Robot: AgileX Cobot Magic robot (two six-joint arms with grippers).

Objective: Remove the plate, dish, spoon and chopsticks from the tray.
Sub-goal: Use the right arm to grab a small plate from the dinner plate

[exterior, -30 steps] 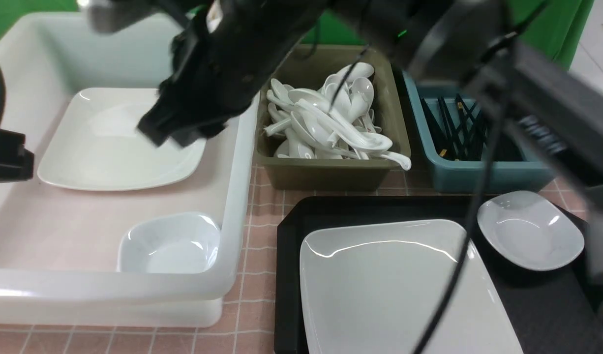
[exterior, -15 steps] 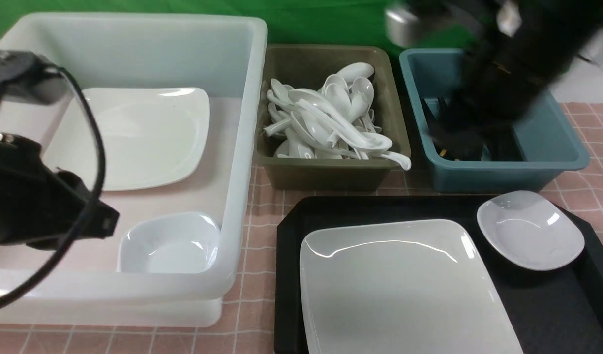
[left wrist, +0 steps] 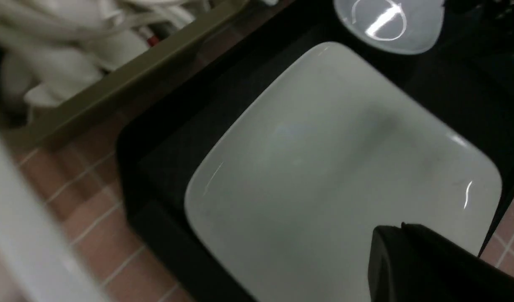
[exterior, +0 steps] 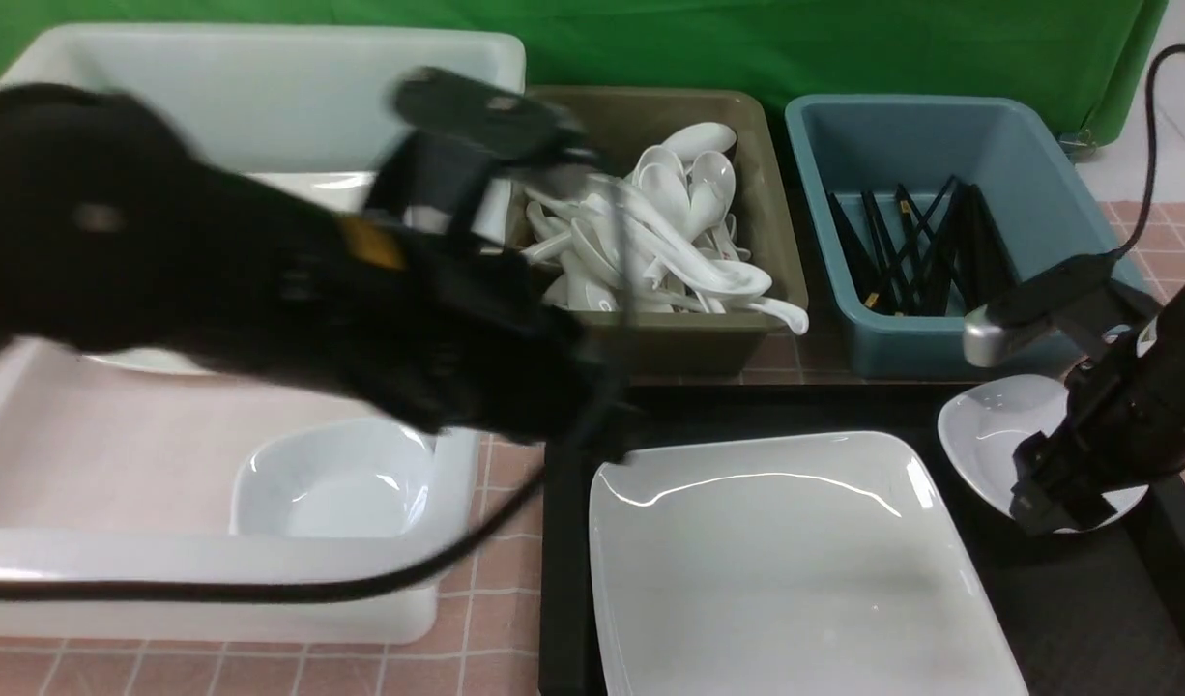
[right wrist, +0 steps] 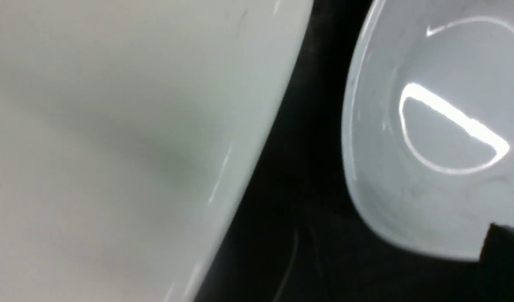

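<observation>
Clearance of tableware, judged about half done. Nearest, on the right, a big black rectangular plastic tray (exterior: 563, 580) is seen, with a large flat glossy white rounded-rectangle plate (exterior: 795, 570) lying on it. At the tray's far right corner a small shallow white dish (exterior: 989, 435) is also left. The right gripper (exterior: 1061, 503) is placed over the dish's near edge; its jaws are parted, but it cannot be told whether the dish is touched. The left gripper (exterior: 578, 420), blurred, is found at the plate's far left corner, closed, with nothing seen in it. To the left, a large white plastic tub (exterior: 119, 561) is shown with a small deep white bowl (exterior: 332, 483) inside. Farthest, glossy white soup spoons (exterior: 650, 232) are heaped in an olive tub (exterior: 776, 242), and thin black chopsticks (exterior: 911, 251) are laid in a blue tub (exterior: 1037, 155). No spoon or chopstick is seen on the tray, so those two are judged cleared.

The blue tub and both arms are given by the front view alone. One dark finger (left wrist: 429, 268) over the plate's bare face is shown only by the left wrist view. A strip of bare tray between plate and dish, which lie just apart, is made plain by the right wrist view.
</observation>
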